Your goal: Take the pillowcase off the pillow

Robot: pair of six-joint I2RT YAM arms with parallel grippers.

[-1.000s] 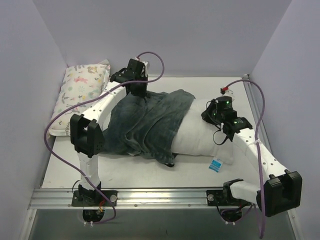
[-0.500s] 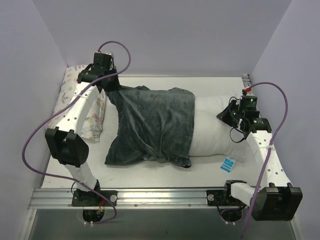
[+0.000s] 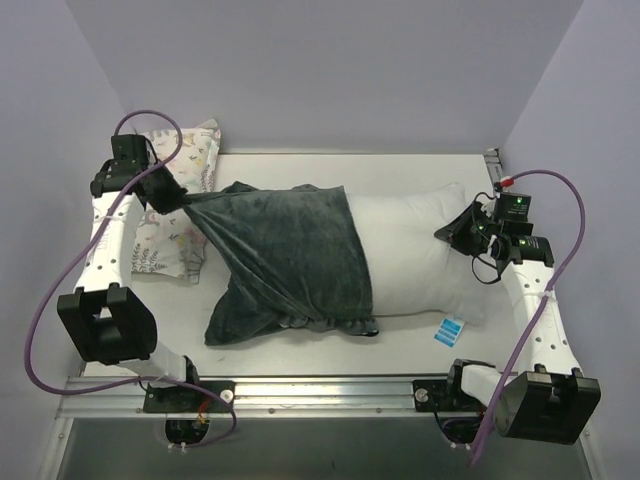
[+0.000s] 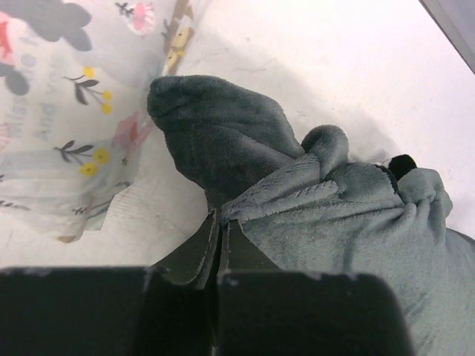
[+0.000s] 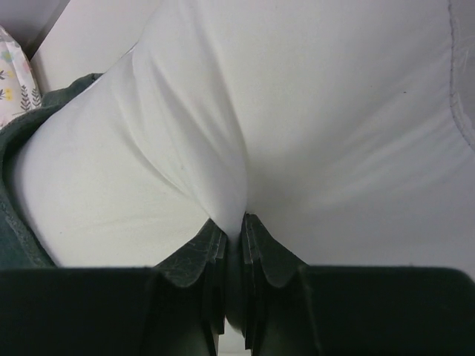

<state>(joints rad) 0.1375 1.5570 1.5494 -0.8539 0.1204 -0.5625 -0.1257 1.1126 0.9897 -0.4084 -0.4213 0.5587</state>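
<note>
The animal-print pillow (image 3: 165, 245) lies just beside the left pincer (image 3: 185, 203), wall (image 3: 50, 150) close behind

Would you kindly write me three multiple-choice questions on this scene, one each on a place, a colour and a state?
1. Where does the printed pillow lie?
A. far left
B. far right
C. centre

2. What colour is the tag by the pillow?
A. red
B. blue
C. green

3. What is the right gripper shut on?
A. the pillowcase
B. the pillow
C. nothing

Answers:
1 A: the top view shows it against the left wall.
2 B: the tag at the near right corner is blue.
3 B: the right wrist view shows white fabric pinched between its fingers.
</note>
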